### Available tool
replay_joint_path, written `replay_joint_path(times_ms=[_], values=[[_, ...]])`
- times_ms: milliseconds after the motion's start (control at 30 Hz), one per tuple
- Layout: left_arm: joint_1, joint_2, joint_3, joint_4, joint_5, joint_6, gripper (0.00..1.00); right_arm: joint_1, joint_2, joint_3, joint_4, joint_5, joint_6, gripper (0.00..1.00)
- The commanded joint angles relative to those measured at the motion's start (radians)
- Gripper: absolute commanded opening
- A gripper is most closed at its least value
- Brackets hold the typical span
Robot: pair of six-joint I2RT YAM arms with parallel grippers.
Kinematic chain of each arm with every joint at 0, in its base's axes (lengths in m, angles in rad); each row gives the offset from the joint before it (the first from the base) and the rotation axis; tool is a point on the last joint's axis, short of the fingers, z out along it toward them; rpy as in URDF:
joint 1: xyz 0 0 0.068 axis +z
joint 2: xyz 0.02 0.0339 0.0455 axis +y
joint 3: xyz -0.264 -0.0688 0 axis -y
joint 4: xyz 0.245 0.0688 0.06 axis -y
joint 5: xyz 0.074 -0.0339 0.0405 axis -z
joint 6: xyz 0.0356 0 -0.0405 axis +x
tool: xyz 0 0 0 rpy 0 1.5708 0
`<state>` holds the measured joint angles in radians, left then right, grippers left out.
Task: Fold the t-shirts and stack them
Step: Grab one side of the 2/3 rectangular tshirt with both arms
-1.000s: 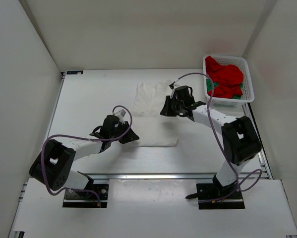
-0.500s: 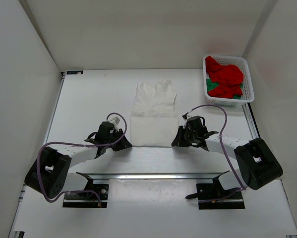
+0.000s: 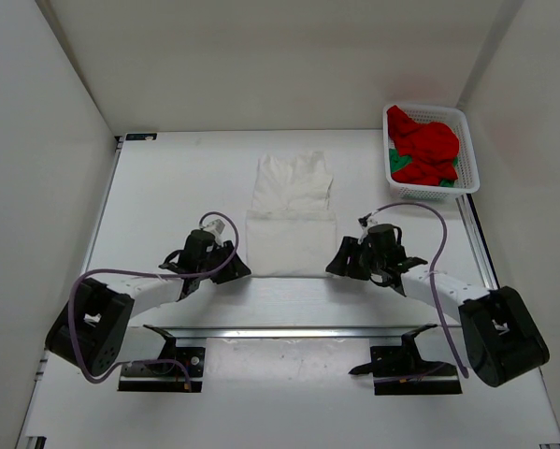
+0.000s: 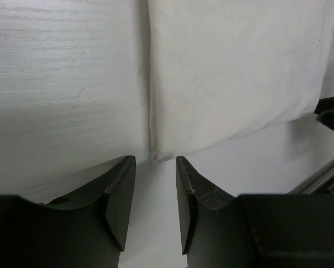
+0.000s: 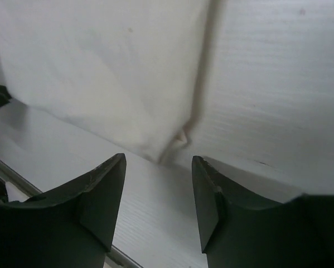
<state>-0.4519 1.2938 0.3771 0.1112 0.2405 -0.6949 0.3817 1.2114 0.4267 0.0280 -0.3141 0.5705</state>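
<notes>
Seen from above, a white cloth t-shirt (image 3: 292,224) lies flat at the middle of a pale table (image 3: 167,187), its long side running from 12 to 6 o'clock. A crosswise edge cuts across its middle. The part toward 6 o'clock is a neat rectangle, slightly wider than the part toward 12 o'clock. At about 2 o'clock from this shirt, in the far right corner of the table, stands a white plastic lattice basket (image 3: 470,161). It holds a crumpled bright red cloth t-shirt (image 3: 427,148), with bits of a green cloth t-shirt (image 3: 400,162) peeking out beneath it at the basket's 9 o'clock side. Both black arms reach low over the table toward the near end of the white shirt. The left gripper (image 3: 235,271) sits at the shirt's 7 o'clock corner, and the right gripper (image 3: 339,265) sits at its 5 o'clock corner. In the left wrist view the left gripper (image 4: 154,167) has its two dark fingers parted with only bare table between them, and the corner of the white shirt (image 4: 233,72) lies just ahead of the gap at 12 o'clock. In the right wrist view the right gripper (image 5: 158,167) has its fingers spread wide, gripping nothing. The slightly curled corner of the white shirt (image 5: 100,67) lies just beyond the gap, with the cloth spreading toward 11 o'clock.
</notes>
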Motion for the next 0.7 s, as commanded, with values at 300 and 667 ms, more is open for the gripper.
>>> replay_joint_path(times_ms=[300,667], values=[[-0.034,0.082,0.005,0.057,-0.015,-0.014,0.32,-0.009,0.206,-0.002,0.153,-0.068,0.002,0.28],[-0.050,-0.059,0.002,-0.070,-0.020,0.014,0.00,0.100,0.047,-0.038,0.040,0.010,0.041,0.00]])
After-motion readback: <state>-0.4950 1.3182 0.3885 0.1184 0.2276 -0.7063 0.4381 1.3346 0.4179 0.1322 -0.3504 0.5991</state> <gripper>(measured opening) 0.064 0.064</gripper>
